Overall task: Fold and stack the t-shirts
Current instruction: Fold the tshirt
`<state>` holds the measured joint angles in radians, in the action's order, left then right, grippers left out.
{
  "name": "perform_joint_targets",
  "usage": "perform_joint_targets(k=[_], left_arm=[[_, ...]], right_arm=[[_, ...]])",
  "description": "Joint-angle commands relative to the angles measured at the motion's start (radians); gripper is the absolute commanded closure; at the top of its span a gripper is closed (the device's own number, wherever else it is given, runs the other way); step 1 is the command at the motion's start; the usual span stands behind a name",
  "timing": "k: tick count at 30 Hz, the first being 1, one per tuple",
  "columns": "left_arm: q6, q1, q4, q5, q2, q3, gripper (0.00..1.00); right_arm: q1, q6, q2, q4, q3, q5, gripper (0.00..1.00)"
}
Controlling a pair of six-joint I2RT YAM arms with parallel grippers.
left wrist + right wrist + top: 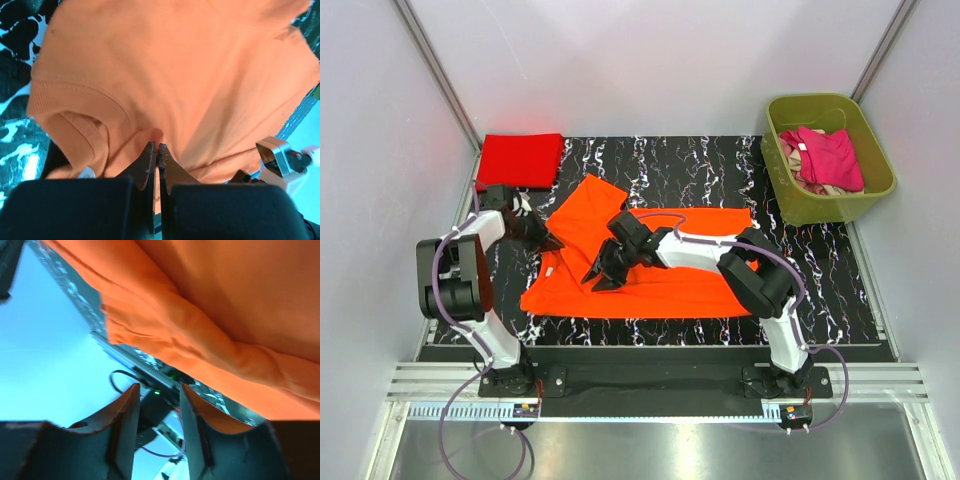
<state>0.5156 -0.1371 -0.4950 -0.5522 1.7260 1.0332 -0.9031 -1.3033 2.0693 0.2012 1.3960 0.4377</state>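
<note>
One down so far: the red t-shirt (520, 160) sits folded into a flat rectangle, well beyond the left gripper (552, 243). The orange t-shirt (660, 290) lies mostly spread on the marbled black surface (720, 165), so that fold's barely started. The left jaws are pressed together on a pucker of its soft knit, just beside the ribbed collar (75, 95). The right gripper (600, 278) has its jaws apart with nothing between them, and rumpled cloth just past the tips. A magenta pink shirt (835, 160) and what I think is a beige shirt (798, 183) wait crumpled in the olive tub (810, 212).
</note>
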Motion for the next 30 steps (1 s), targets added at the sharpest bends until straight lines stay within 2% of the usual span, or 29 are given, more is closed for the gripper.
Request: perform_joint_targets(k=[1, 6, 13, 16, 17, 20, 24, 30], left_arm=[[-0.011, 0.002, -0.017, 0.018, -0.062, 0.024, 1.00], [-0.009, 0.002, -0.022, 0.023, -0.085, 0.005, 1.00], [-0.017, 0.002, -0.020, 0.029, -0.078, -0.019, 1.00], [-0.020, 0.002, -0.017, 0.034, -0.071, -0.021, 1.00], [-0.022, 0.002, -0.017, 0.035, -0.068, -0.019, 1.00], [-0.026, 0.002, -0.014, 0.037, -0.057, -0.013, 1.00], [-0.031, 0.002, -0.016, 0.049, -0.049, -0.007, 1.00], [-0.031, 0.002, -0.014, 0.054, -0.025, 0.005, 1.00]], right_arm=[[-0.017, -0.114, 0.018, -0.118, -0.020, -0.011, 0.57], [-0.025, -0.154, 0.035, -0.134, -0.025, -0.031, 0.59], [-0.033, -0.125, 0.049, -0.108, -0.037, -0.033, 0.53], [-0.042, 0.077, 0.081, -0.010, 0.070, -0.066, 0.54], [-0.045, 0.201, 0.089, 0.080, 0.108, -0.083, 0.55], [-0.063, 0.342, 0.081, 0.131, 0.191, -0.117, 0.58], [-0.071, 0.452, 0.058, 0.191, 0.231, -0.122, 0.61], [-0.080, 0.666, 0.060, 0.299, 0.299, -0.120, 0.55]])
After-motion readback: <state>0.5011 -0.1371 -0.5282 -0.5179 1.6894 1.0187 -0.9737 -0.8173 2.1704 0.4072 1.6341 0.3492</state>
